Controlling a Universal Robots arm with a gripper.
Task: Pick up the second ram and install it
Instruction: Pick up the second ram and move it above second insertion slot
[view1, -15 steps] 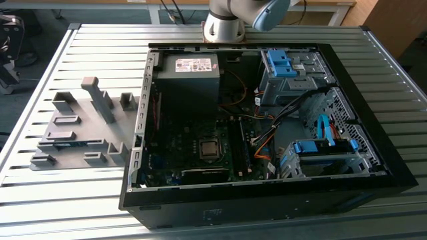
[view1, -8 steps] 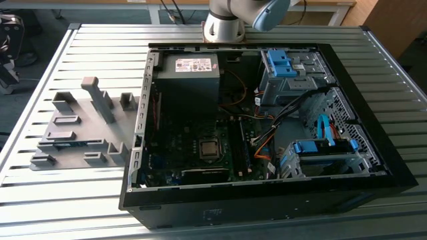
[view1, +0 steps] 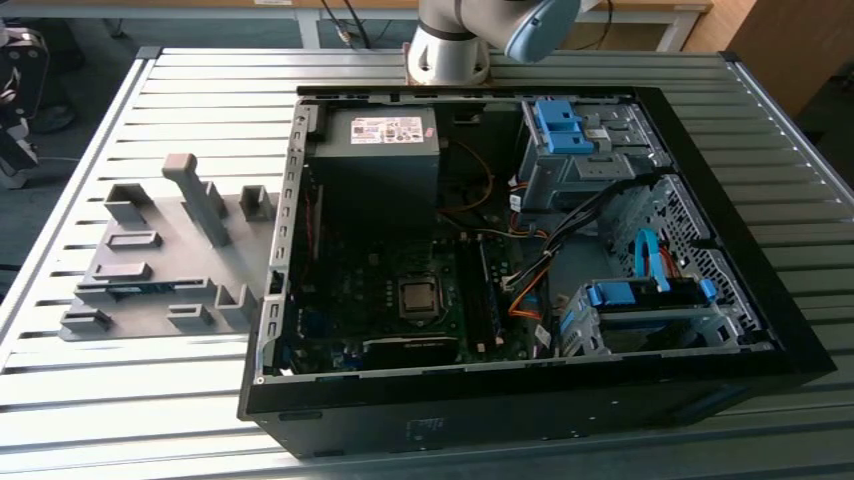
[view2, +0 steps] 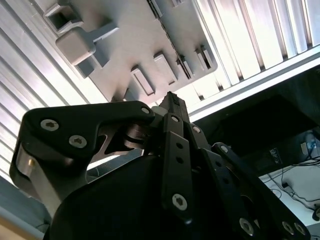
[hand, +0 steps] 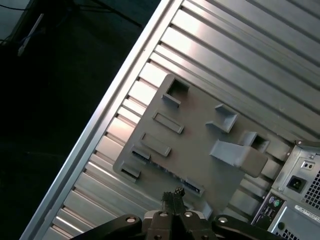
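One black gripper (hand: 173, 196) — seemingly closed, facing blocky grey fixture (hand: 197, 127)

Lab workbench: slatted aluminium table (view1: 134, 420), opened PC case (view1: 534, 425).

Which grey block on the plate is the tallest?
The post: it stands well above the low blocks around it on the grey plate.

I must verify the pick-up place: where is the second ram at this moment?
In the exterior view, the second ram lies on the grey fixture plate, at the exterior view's left of the open computer case.
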